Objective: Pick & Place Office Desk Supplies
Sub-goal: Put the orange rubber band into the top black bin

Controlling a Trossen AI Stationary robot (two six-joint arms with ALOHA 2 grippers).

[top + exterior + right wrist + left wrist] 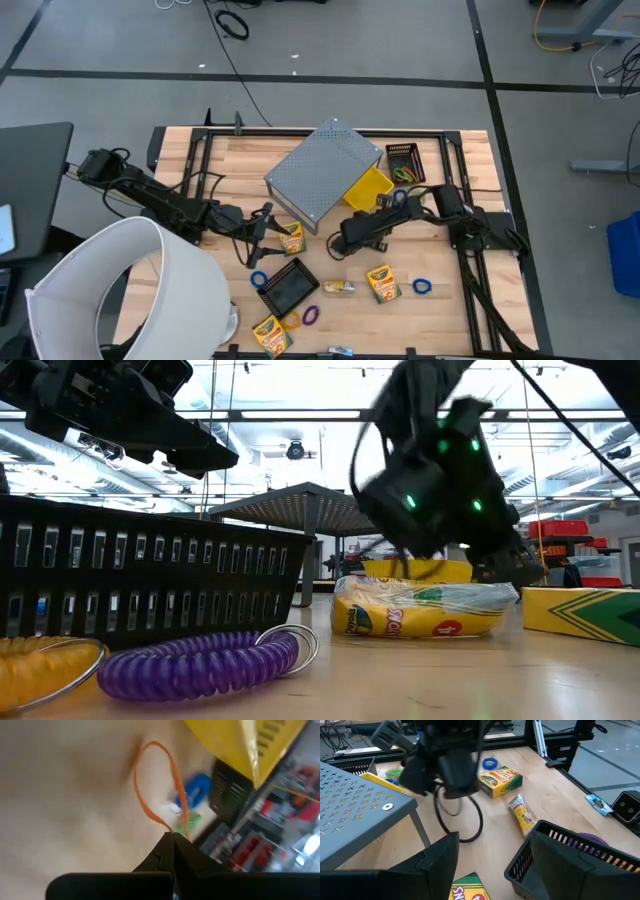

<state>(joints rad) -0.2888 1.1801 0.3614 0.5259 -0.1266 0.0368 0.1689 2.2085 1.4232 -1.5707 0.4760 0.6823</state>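
Three crayon boxes (291,238); two black trays (288,286); one packet (339,288)

We take this for a robotics lab or workshop in a large industrial hall. The wooden table (470,150) sits inside a black metal frame (300,131) on a grey concrete floor (350,40) crossed by dark tape lines (484,60), with loose cables (233,22) trailing over it. Looking level across the table, we see a high ceiling with long strip lights (300,415) and exposed beams, and far-off racks holding red bins (575,530). A dark monitor (30,175) stands beside the table, and a yellow cable (560,30) lies coiled by other grey equipment at the floor's far edge.
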